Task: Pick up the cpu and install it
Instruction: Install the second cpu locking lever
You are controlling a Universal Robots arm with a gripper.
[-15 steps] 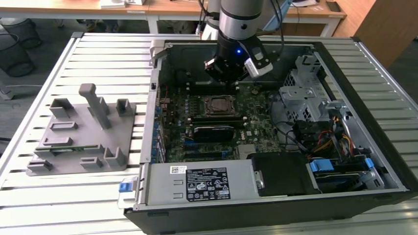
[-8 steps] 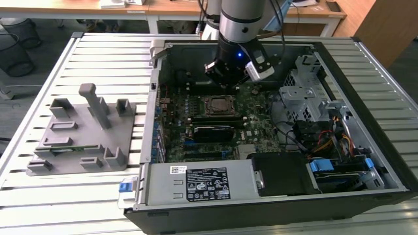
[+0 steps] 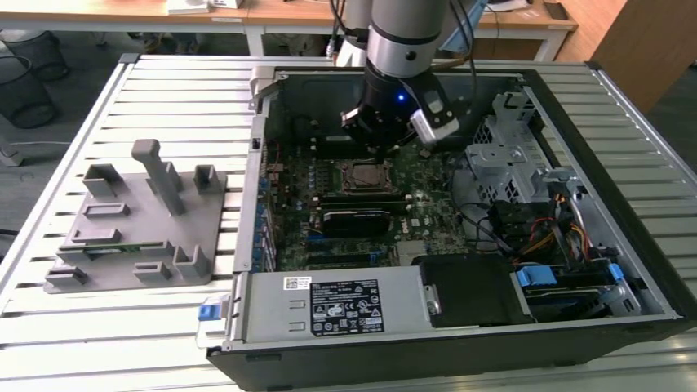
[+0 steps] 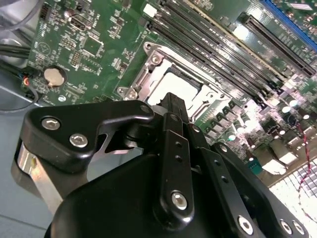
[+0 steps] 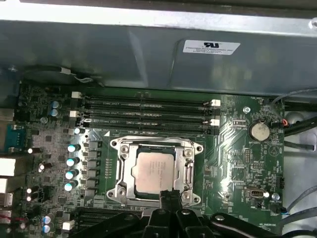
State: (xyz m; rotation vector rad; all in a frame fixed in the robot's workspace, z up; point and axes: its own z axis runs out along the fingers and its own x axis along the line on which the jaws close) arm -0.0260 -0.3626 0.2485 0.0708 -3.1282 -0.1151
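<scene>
The cpu [image 5: 154, 171], a flat silver square, lies inside the metal socket frame [image 5: 119, 171] on the green motherboard [image 5: 233, 163]. In the second wrist view the cpu [image 4: 176, 88] shows just beyond the black fingertips [image 4: 171, 99]. My gripper [image 5: 168, 197] hovers above the socket's edge, a little off the chip, with its jaws shut and nothing between them. In the exterior view the gripper [image 3: 384, 145] hangs inside the open computer case, just behind the cpu [image 3: 365, 175] in its socket.
Memory slots [image 5: 143, 111] run behind the socket, and a coin cell [image 5: 258, 130] sits beside it. The case wall [image 5: 148, 49] rises close behind. A power supply [image 3: 326, 306], drive cage [image 3: 512, 155] and cables [image 3: 544, 237] fill the case. A grey fixture [image 3: 142, 220] stands on the exterior view's left.
</scene>
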